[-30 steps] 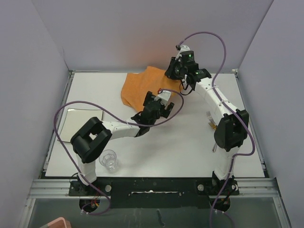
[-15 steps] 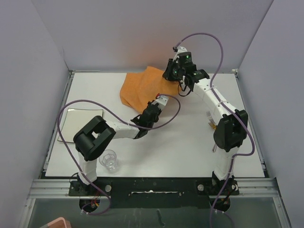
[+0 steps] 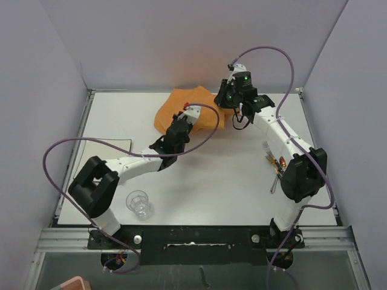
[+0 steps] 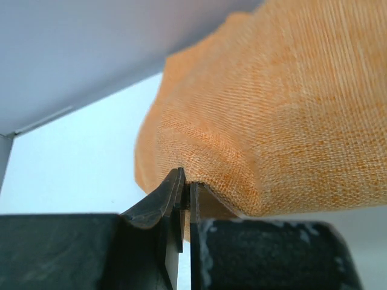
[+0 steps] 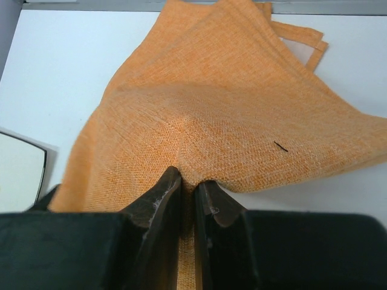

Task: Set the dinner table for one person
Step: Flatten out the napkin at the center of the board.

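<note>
Orange cloth (image 3: 169, 109) x1 in L gripper (image 4: 186, 181), R gripper (image 5: 188, 181); 1 glass (image 3: 138, 203), 1 plate (image 5: 21, 169)

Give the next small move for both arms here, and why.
Probably pull the two pincers apart and back toward the middle of the table. The left pincer and right pincer are each shut on a fold of the orange cloth, which sits bunched and creased near the far edge, so it needs spreading flat first.
</note>
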Controlling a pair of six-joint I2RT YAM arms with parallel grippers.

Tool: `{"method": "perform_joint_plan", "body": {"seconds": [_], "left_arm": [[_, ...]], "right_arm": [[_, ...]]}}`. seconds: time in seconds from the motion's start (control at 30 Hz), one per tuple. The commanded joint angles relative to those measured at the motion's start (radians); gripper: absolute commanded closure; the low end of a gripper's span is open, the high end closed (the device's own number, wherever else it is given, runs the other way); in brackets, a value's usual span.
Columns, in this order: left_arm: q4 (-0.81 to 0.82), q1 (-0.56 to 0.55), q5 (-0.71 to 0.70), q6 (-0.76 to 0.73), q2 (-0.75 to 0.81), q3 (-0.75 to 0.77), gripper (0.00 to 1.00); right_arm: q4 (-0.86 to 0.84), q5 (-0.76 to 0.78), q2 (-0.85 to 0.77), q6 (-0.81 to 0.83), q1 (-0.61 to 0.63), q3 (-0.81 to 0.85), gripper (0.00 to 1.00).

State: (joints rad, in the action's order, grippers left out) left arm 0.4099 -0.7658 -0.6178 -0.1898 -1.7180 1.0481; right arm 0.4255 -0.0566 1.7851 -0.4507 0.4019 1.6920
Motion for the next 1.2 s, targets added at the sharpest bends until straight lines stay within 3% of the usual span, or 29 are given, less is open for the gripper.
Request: {"method": "perform_joint_plan", "body": {"seconds": [0.0,0.37,0.63,0.83,1.17], "left_arm": [[0.061,-0.001,-0.020,-0.052,0.198,0.069,1.00],[0.041,-0.002,-0.041,-0.114,0.334,0.030,1.00],[-0.027,-0.014,0.007,-0.139,0.419,-0.002,1.00],[-0.086,-0.016,-0.006,-0.074,0.522,-0.077,1.00],[-0.198,-0.020,0.002,-0.054,0.611,-0.113,1.00]], "right_arm": [[-0.053,0.037,-0.074,0.010,0.001,-0.033,1.00],[-0.013,0.073,-0.110,-0.016,0.046,-0.182,1.00],[0.029,0.105,-0.268,-0.014,0.064,-0.242,1.00],[-0.091,0.228,-0.425,0.107,0.077,-0.324,1.00],[-0.115,0.246,-0.456,0.154,0.085,-0.294,1.00]]}}
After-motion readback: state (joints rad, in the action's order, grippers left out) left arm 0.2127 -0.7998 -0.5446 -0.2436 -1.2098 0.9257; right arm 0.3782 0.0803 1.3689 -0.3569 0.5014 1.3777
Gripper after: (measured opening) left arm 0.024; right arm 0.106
